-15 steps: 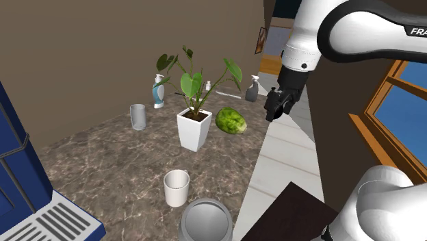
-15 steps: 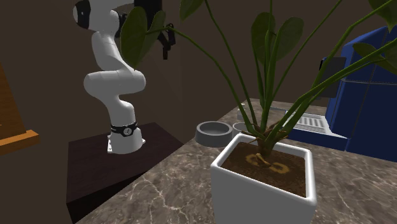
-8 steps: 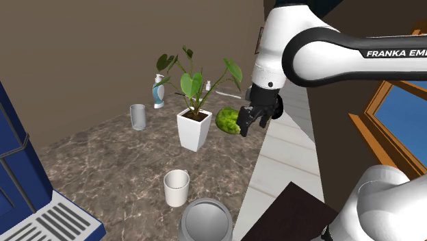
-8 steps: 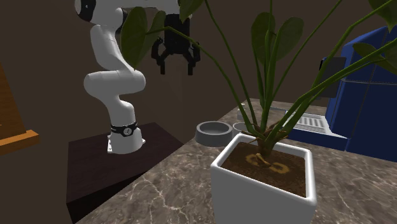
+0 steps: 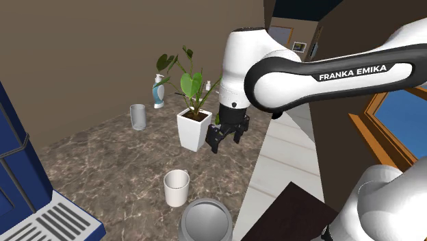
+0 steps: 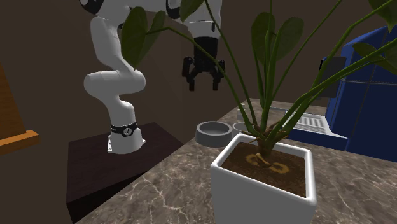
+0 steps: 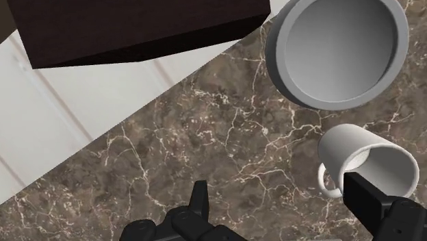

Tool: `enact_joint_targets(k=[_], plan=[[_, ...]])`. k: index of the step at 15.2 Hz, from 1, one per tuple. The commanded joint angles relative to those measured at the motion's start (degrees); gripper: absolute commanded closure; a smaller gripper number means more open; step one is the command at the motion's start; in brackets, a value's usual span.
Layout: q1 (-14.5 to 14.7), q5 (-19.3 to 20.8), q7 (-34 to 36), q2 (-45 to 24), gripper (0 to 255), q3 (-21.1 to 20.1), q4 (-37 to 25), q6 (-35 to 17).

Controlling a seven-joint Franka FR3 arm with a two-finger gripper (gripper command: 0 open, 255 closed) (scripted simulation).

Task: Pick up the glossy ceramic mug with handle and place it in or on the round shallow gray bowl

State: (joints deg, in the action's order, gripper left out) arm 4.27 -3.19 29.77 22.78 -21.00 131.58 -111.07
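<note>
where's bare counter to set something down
Bare marble counter lies between the grey tumbler, the white planter and the white mug. Crowded: the mug sits close beside the gray bowl at the counter's edge.

In the shoulder view, the brand name FRANKA EMIKA stands in white capital letters on the robot arm (image 5: 301, 72). The two words sit on a black band (image 5: 328, 74) that runs along the arm's white forearm. They follow the band's slant, rising toward that view's right, with FRANKA on the left and EMIKA after it. A small framed picture (image 5: 299, 46) hangs on the far wall, too small to tell whether it bears any writing.
</note>
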Motion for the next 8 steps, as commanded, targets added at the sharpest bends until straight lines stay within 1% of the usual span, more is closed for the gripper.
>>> enact_joint_targets(k=[1, 5, 8], plan=[[-0.1, 0.6, 2.5, -4.1, 0, -1.9, -1.6, -2.2], [0.0, 3.1, 8.0, -12.3, 0, -5.5, -5.6, -5.8], [0.5, 6.1, 12.6, -19.1, 0, -7.6, -9.4, -7.8]])
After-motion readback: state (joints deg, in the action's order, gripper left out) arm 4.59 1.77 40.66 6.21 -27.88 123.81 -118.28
